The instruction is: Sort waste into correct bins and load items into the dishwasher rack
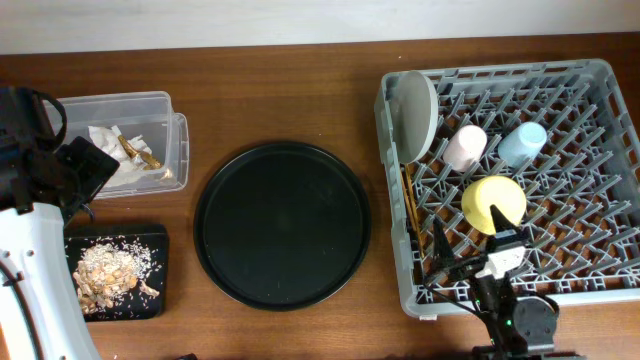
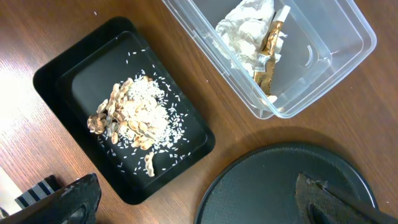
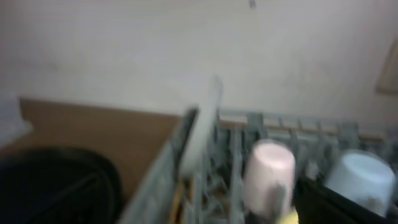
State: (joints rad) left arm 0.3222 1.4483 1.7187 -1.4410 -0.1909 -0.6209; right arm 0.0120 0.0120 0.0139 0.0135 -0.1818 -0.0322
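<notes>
We note L arm (image 1: 30,260): smooth white lower shell, black upper housing, black cables (image 1: 45,105) looped on top. L fingers (image 2: 71,200): dark, rough-textured, w/ black-white striped bit (image 2: 34,190) beside. R arm (image 1: 525,320): black body, green LED (image 1: 507,322), white block (image 1: 503,260) nr wrist.

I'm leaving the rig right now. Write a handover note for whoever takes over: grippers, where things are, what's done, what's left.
Left gripper: open, empty, above the table by the bins.
Right gripper: looks open, empty, over the near edge of the dishwasher rack.
Waste: napkins are in the clear box; food scraps are in the shallow black tray.
In the rack: plate on edge, pink cup, blue cup, yellow bowl, chopsticks.
Done: sorting and loading, as far as can be seen.
Left: nothing visible.
</notes>
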